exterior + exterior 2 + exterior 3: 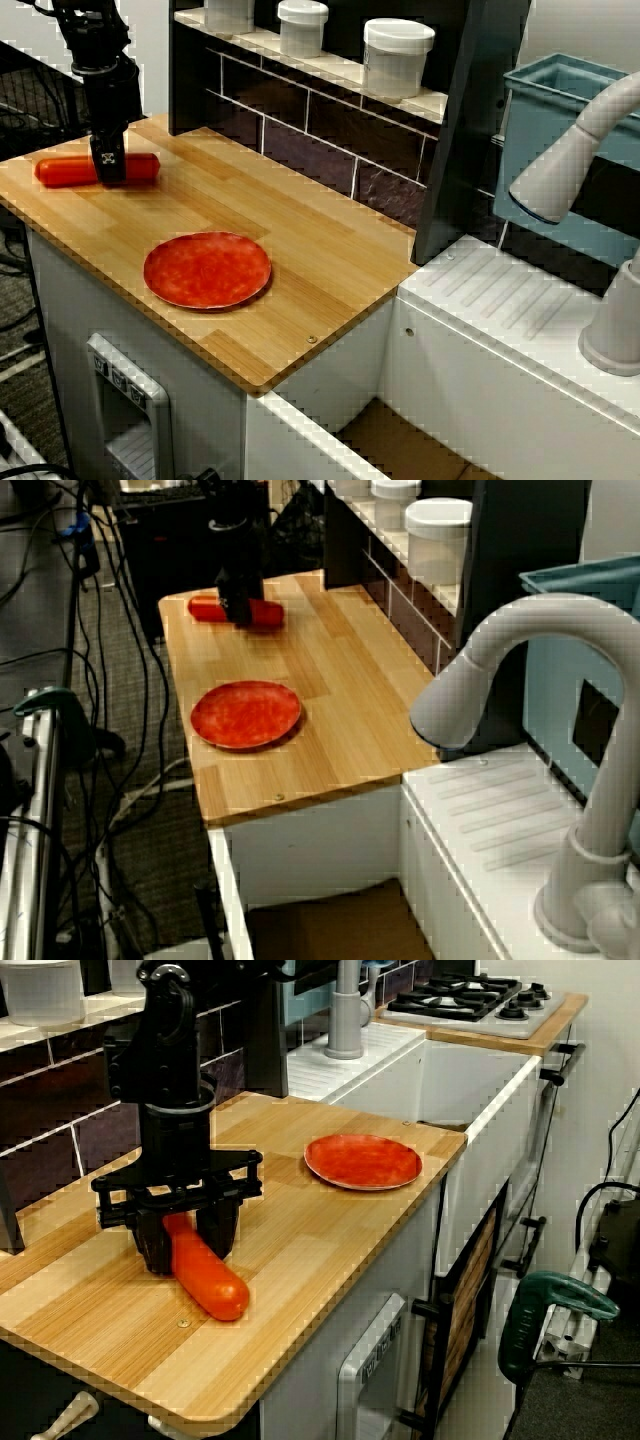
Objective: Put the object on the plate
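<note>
A black gripper [186, 1243] stands upright over the wooden counter [300, 225], its jaws down on either side of a red-orange sausage [205, 1277] and closed around its middle. The sausage is smooth, glossy plastic, a plain cylinder with rounded ends, lying flat on the pale, straight-grained boards at about 10 o'clock from the plate [208, 270]. In the front view its long axis runs left to right, roughly along the counter's far-left edge, with one end showing on each side of the gripper. The plate is round, flat and thin-rimmed, its red-orange face faintly mottled, and it sits well apart from the sausage near the counter's front edge. At 1 o'clock from the plate, white lidded jars [398, 55] line a tiled shelf. A grey curved tap [520, 730] rises over the white ribbed drainer [520, 310] to the right.
</note>
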Robot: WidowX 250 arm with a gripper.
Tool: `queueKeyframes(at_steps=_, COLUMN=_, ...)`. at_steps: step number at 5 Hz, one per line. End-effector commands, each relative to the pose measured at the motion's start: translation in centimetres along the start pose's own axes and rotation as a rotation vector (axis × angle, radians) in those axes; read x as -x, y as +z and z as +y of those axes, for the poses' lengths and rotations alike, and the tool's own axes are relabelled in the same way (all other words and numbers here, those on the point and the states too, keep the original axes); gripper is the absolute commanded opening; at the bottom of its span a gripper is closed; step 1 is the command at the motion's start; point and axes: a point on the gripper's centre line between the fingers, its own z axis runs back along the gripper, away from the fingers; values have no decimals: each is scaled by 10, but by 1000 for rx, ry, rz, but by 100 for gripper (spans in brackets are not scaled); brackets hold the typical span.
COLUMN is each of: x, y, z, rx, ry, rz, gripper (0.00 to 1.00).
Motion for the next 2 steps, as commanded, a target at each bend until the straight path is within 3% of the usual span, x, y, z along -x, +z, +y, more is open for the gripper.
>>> queueKeyframes(at_steps=1, x=-33, y=69, z=20, rx=-110, ry=45, rz=-39, gripper=0)
queueKeyframes(at_steps=2, x=-45, y=86, z=15, rx=-59, ry=-16, rz=-55, gripper=0)
